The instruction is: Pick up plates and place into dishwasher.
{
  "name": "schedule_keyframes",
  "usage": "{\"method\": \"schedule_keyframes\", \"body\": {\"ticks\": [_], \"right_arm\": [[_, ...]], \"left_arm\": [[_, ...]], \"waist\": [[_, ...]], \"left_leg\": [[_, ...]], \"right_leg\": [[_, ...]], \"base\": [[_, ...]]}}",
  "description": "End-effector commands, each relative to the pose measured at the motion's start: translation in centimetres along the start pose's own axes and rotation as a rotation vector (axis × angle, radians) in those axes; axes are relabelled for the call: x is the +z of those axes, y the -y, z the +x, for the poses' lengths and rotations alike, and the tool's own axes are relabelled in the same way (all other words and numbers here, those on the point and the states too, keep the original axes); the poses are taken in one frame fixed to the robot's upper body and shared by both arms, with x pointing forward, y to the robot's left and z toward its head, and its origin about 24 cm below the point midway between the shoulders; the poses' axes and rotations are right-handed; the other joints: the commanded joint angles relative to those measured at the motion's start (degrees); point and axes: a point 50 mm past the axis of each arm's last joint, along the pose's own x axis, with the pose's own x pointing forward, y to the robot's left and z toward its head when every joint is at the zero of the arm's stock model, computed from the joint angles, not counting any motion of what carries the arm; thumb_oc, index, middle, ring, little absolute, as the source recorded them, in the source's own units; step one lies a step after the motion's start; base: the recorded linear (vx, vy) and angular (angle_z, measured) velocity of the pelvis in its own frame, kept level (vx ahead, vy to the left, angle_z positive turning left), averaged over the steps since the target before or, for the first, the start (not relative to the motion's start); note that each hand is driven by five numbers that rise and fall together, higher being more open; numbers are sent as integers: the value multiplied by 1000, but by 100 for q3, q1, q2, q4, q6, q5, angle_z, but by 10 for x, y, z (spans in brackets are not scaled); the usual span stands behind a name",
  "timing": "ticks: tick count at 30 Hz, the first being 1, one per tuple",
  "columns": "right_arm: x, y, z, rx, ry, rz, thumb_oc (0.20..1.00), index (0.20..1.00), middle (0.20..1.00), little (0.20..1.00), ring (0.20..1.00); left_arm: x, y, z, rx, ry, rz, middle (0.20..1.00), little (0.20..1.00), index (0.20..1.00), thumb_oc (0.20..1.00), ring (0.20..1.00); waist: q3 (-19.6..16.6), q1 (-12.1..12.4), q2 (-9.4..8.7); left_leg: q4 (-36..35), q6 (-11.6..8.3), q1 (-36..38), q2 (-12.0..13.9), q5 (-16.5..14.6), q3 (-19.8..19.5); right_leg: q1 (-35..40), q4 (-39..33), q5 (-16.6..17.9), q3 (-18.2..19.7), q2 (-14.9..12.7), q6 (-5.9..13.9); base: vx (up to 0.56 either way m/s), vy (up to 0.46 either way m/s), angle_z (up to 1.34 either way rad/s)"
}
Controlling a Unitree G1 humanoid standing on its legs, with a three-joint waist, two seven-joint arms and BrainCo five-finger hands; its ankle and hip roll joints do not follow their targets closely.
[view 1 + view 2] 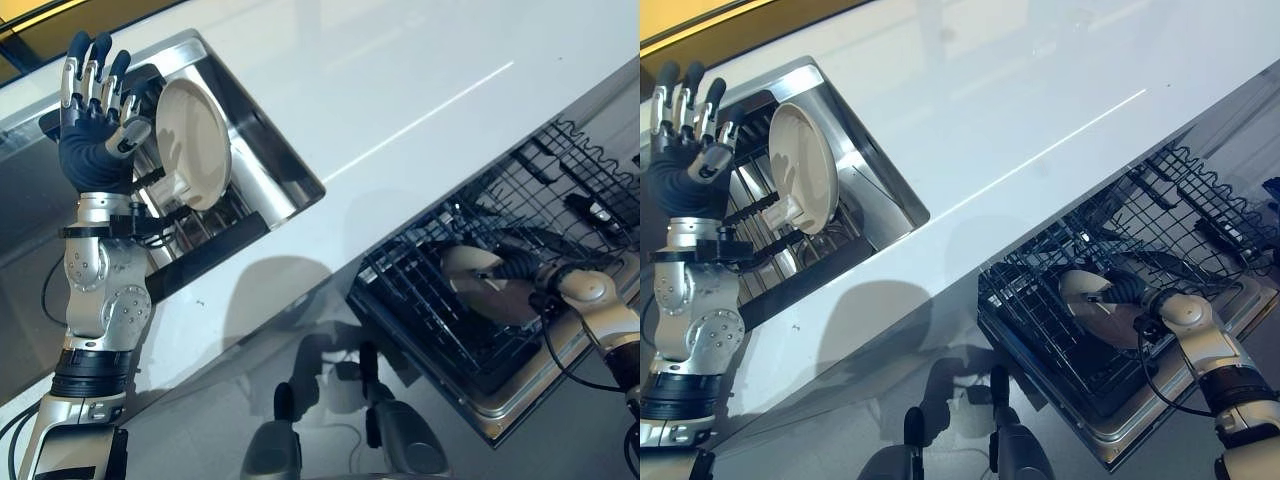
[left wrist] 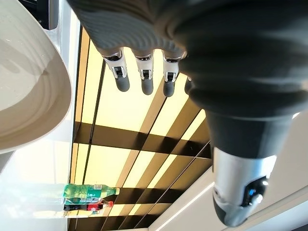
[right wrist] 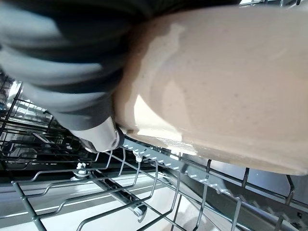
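- The two eye views look down from the head, side by side, and share the white tabletop point(image 1: 420, 90), the sink point(image 1: 262, 178) with a plate point(image 1: 193, 143), and the dishwasher rack point(image 1: 1110, 290).
- The left wrist view looks along the left hand point(image 2: 144, 72), close up, toward a bottle point(image 2: 86, 191).
- The right wrist view sits very close against a second plate point(image 3: 226, 82), above the rack wires.

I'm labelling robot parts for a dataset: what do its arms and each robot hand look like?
Both arms are silver-grey with rounded joints and black bands. The left robot hand and right robot hand wear dark ribbed covers; the left's silver fingers end in dark tips.
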Motion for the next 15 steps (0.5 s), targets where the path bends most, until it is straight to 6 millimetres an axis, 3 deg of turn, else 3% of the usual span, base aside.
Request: {"method": "schedule_keyframes", "body": {"ticks": [1,3,4,5,6,15], "right_arm": [[-2,-40,11,151,17,-9,200,200,200,200,200],[-4,-41,11,141,11,-3,200,200,200,200,200],[-5,-41,10,134,10,6,263,263,263,263,263],[-6,-41,9,126,12,15,884,884,884,884,884],[-7,-41,8,115,11,23,1000,1000,1000,1000,1000],[-18,-35,-3,41,-7,75,1000,1000,1000,1000,1000]], "left_arm": [[18,9,13,-50,134,41,1000,1000,1000,1000,1000],[17,9,12,-48,131,40,1000,1000,1000,1000,1000],[17,9,11,-46,130,40,1000,1000,1000,1000,1000],[17,8,10,-43,128,41,1000,1000,1000,1000,1000],[17,7,8,-40,127,42,1000,1000,1000,1000,1000],[13,-1,-3,-26,95,40,1000,1000,1000,1000,1000]], "waist": [[-178,-41,15],[-219,-36,-2],[-243,-32,-14],[-261,-38,-27],[-287,-42,-40],[-635,-43,-163]], "left_leg": [[121,90,-822,-21,659,-251],[83,94,-775,-28,655,-231],[56,96,-737,-31,653,-218],[31,101,-692,-34,649,-206],[16,104,-654,-38,643,-191],[-142,147,-266,-97,562,-89]], "right_leg": [[33,822,-1038,-263,-250,163],[70,806,-1040,-264,-252,173],[105,790,-1039,-263,-252,178],[139,779,-1040,-255,-253,182],[175,770,-1042,-248,-253,184],[537,643,-1052,-173,-281,254]], "base": [[14,47,1],[21,50,1],[33,57,1],[37,62,0],[35,57,0],[52,64,1]]}}
